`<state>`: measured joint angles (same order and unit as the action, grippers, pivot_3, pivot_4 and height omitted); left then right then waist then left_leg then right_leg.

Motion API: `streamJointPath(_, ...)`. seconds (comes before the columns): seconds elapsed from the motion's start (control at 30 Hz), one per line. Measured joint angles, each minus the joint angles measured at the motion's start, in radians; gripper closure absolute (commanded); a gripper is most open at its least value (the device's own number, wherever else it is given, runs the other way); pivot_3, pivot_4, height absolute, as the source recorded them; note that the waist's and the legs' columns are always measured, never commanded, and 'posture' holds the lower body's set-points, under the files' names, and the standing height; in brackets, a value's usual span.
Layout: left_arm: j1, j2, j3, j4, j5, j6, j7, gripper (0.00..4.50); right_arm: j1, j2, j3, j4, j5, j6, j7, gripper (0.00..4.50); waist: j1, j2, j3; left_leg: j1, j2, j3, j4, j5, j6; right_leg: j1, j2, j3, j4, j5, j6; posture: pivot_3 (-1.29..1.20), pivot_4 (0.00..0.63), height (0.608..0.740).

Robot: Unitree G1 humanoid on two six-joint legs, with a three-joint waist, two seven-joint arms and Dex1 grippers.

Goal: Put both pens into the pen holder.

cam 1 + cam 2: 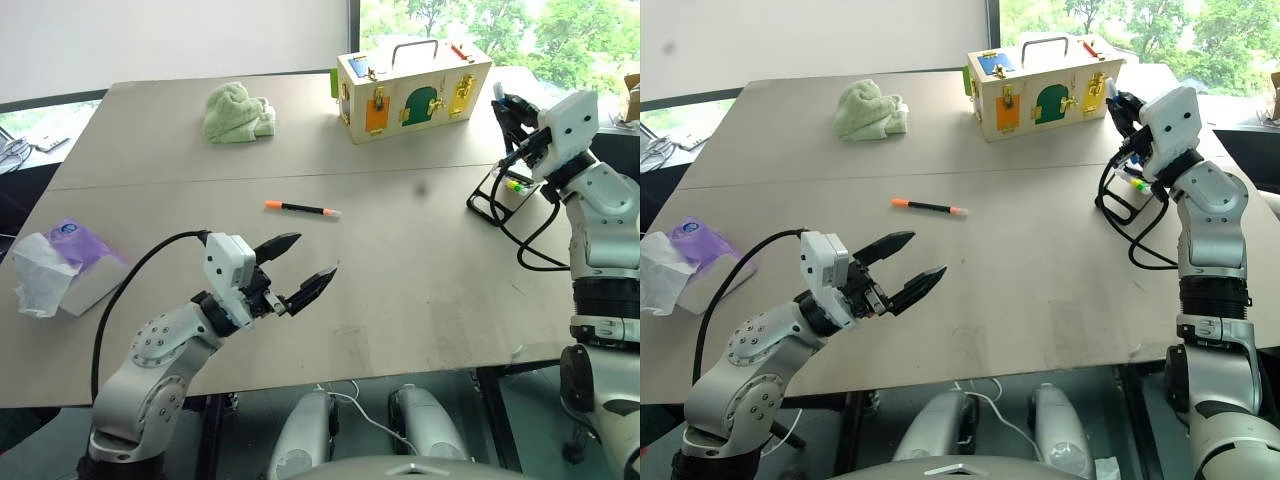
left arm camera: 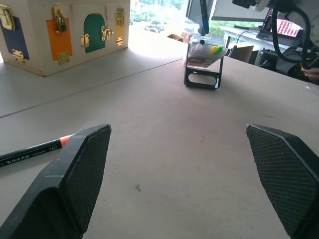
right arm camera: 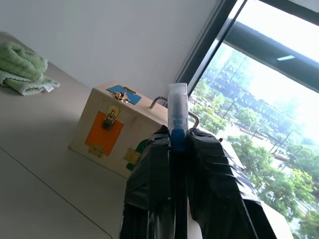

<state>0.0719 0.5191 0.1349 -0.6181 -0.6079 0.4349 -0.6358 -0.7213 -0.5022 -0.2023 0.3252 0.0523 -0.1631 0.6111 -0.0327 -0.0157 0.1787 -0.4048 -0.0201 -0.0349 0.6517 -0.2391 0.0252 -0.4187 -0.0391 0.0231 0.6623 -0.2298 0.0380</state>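
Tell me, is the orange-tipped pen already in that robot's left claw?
No, the orange-ended pen lies on the table, apart from the open left gripper.

Our arms are silver-grey metal, chunky rounded segments with black bands at the joints and rings of little screws on the round caps. Each wrist has a white boxy camera block bolted on. The left gripper (image 1: 297,268) and right gripper (image 3: 178,144) both have two black fingers, tapered, with textured pads (image 2: 84,169). Black cables loop loose off each forearm.
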Motion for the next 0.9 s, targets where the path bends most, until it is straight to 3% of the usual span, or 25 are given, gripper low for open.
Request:
streamJointPath(0.2,0.001,0.005,0.0,-0.006,-0.017,-0.002,-0.007,0.0,0.037,-0.028,0.005,0.08,-0.023,-0.135,-0.05,4.46,0.002,0.0,0.0,0.006,0.001,0.0,-0.001,0.0,0.0,0.006,0.0,0.001,-0.001,0.0,0.0,0.0,0.15,0.74)
streamJointPath(0.5,-0.039,0.057,0.0,-0.047,-0.126,0.062,-0.05,0.0,0.077,-0.027,0.01,0.063,-0.015,-0.145,-0.084,4.46,0.001,0.0,0.0,0.007,0.002,0.001,0.0,0.0,0.0,0.007,0.002,0.002,-0.001,0.0,0.0,0.0,0.15,0.74)
streamJointPath(0.9,-0.06,0.069,0.001,-0.038,-0.135,0.066,-0.065,0.0,0.115,0.025,0.008,-0.169,0.138,0.034,-0.094,4.46,0.005,0.0,0.0,0.007,0.002,0.001,0.0,0.0,0.0,0.007,0.002,0.002,-0.001,0.0,0.0,0.0,0.15,0.74)
